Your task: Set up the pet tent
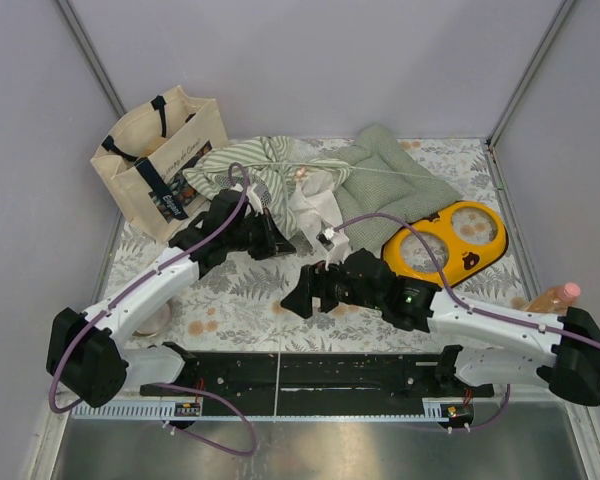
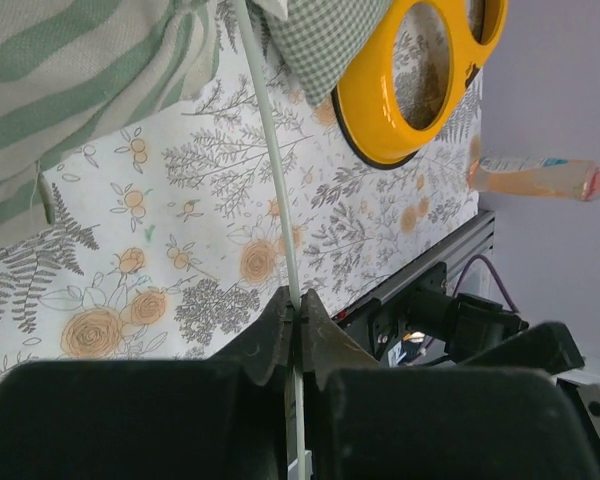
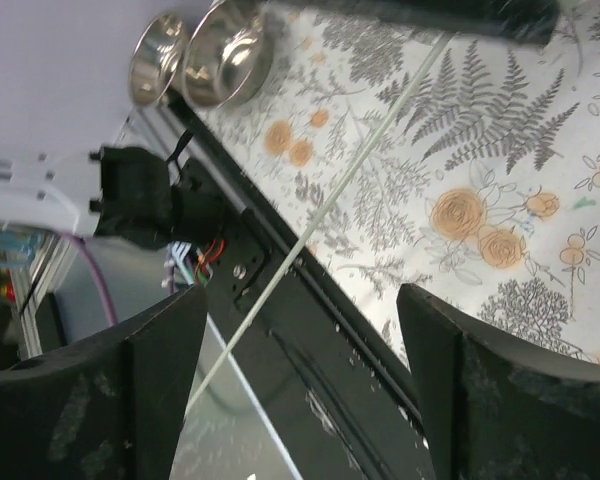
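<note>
Green-and-white striped fabric of the pet tent (image 1: pixel 248 165) lies crumpled and flat at the back of the table, between the beige tote bag (image 1: pixel 160 160) on its left and the green checked cushion (image 1: pixel 390 178) on its right, touching both; white lacy flaps spill toward the front. We see the left gripper (image 2: pixel 296 305) clenched on a thin white pole (image 2: pixel 270 150), jaws pinched tight on it, and the pole runs from the fingers up toward the striped fabric. The right gripper (image 3: pixel 300 325) is released, jaws wide apart, and the same pole, as far as we can tell through the blur, crosses the gap between them without touching either finger. Both grippers are held well above the floral cloth (image 1: pixel 235 300), just in front of the tent. A yellow two-hole feeder (image 1: pixel 445 240) lies right of the cushion, an orange bottle (image 1: pixel 555 297) at the right edge, and two steel bowls (image 3: pixel 205 50) show in the right wrist view.
</note>
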Tool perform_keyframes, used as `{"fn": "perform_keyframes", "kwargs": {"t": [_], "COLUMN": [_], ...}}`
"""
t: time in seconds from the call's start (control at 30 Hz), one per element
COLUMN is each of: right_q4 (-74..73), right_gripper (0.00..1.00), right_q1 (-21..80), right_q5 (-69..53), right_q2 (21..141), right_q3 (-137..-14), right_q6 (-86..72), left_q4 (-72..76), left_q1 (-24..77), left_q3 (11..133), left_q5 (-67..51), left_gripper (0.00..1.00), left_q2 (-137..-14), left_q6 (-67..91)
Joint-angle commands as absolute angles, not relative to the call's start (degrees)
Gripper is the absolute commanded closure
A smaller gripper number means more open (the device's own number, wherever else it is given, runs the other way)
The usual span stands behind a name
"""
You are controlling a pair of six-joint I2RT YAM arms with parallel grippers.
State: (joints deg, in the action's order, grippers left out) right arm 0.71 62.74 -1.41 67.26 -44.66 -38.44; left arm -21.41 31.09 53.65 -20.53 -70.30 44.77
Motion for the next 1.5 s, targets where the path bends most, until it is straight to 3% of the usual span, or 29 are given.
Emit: {"fn": "perform_keyframes", "kwargs": {"t": [0.0, 0.23, 0.53, 0.73, 0.77, 0.83, 0.87, 0.9, 0.93, 1.0, 1.07, 1.13, 1.27, 1.47], "right_q4": [-7.81, -8.97, -9.40, -12.92, -12.92, -13.79, -14.32, -14.76, -14.77, -14.51, -13.45, -11.87, -10.63, -10.46], "right_gripper": [0.13, 0.13, 0.24, 0.53, 0.60, 0.93, 1.00, 1.00, 1.00, 1.00, 1.00, 1.00, 1.00, 1.00], "right_q1": [62.75, 62.84, 62.84, 62.75, 62.75, 62.75, 62.75, 62.84, 62.67, 62.67, 62.75, 62.75, 62.84, 62.75], "right_q5": [-10.44, -24.34, -24.35, -22.15, -21.89, -19.70, -18.38, -16.98, -15.40, -11.10, -6.71, -3.09, 3.15, 3.60], "right_q2": [60.39, 57.75, 58.80, 58.54, 58.27, 57.75, 57.57, 57.48, 57.39, 56.96, 55.38, 53.53, 51.42, 52.82], "right_q3": [-43.16, -40.61, -40.78, -40.96, -40.70, -40.43, -40.52, -40.78, -40.87, -41.22, -41.39, -41.31, -42.97, -45.88], "right_q6": [-31.12, -34.18, -36.12, -36.21, -36.38, -36.47, -36.21, -36.04, -35.86, -35.77, -35.51, -34.90, -33.49, -32.96], "left_q4": [-13.10, -5.99, -1.50, -1.58, -1.76, -1.93, -1.85, -2.02, -2.72, -4.21, -6.49, -9.83, -15.72, -22.14], "left_q1": [30.85, 31.02, 31.20, 31.20, 31.20, 31.20, 31.29, 31.20, 31.29, 31.29, 31.20, 31.20, 31.20, 31.20], "left_q3": [59.85, 62.84, 66.79, 68.90, 68.99, 69.34, 69.52, 69.78, 70.13, 70.40, 70.58, 70.75, 69.35, 63.12], "left_q5": [-16.71, -12.75, -9.76, -9.32, -9.23, -9.67, -10.19, -10.80, -11.07, -11.69, -11.69, -11.25, -10.46, -5.20], "left_gripper": [1.00, 1.00, 1.00, 1.00, 1.00, 1.00, 1.00, 1.00, 0.93, 0.66, 0.28, 0.10, 0.01, 0.01], "left_q2": [-70.66, -73.38, -79.45, -81.47, -81.74, -82.00, -82.26, -82.35, -82.53, -81.92, -80.69, -79.20, -74.90, -61.21], "left_q6": [44.64, 49.91, 53.52, 53.53, 53.35, 53.18, 52.91, 52.39, 51.95, 49.85, 47.13, 43.61, 36.93, 30.86]}}
